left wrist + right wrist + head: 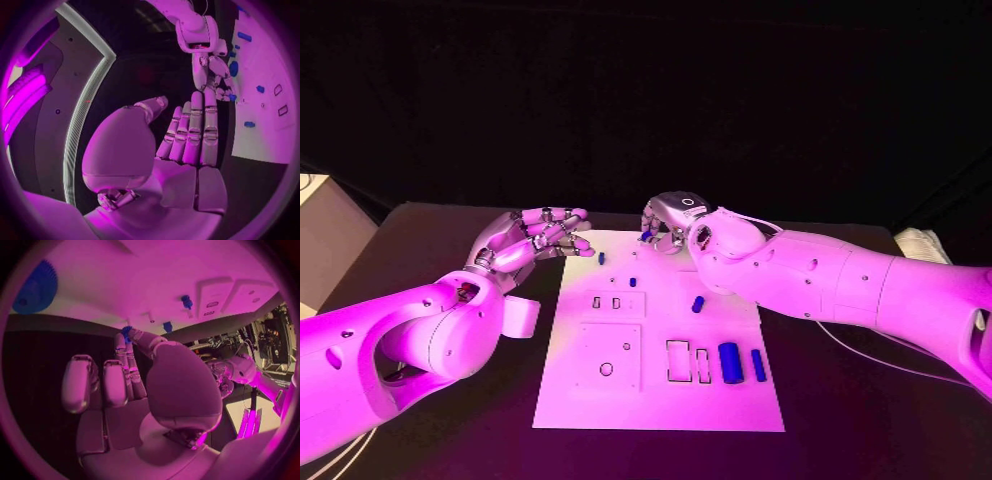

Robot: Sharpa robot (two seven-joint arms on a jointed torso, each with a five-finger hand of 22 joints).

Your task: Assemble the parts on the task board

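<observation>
Black table (444,420) carried the white board (661,400) lengthwise away from the robot. Nearest on the board lay a long blue part (730,359) and a thinner one (759,365), both with long axes running near-to-far, beside two empty rectangular slots (678,360). Mid-board, a short blue part (698,304) lay loose, slightly tilted; small pegs (633,282) stood further on. At the far edge, the right hand (678,222) pinched a small blue part (127,330) at its fingertips (134,335), poised just above the board's far end; the remaining fingers were curled. Left hand (538,238) hovered at the board's far-left corner, fingers apart, holding nothing. Judgement: the right hand was the working one; the held part's seat lay below and slightly nearward of it, so the next move called for a short descent.
</observation>
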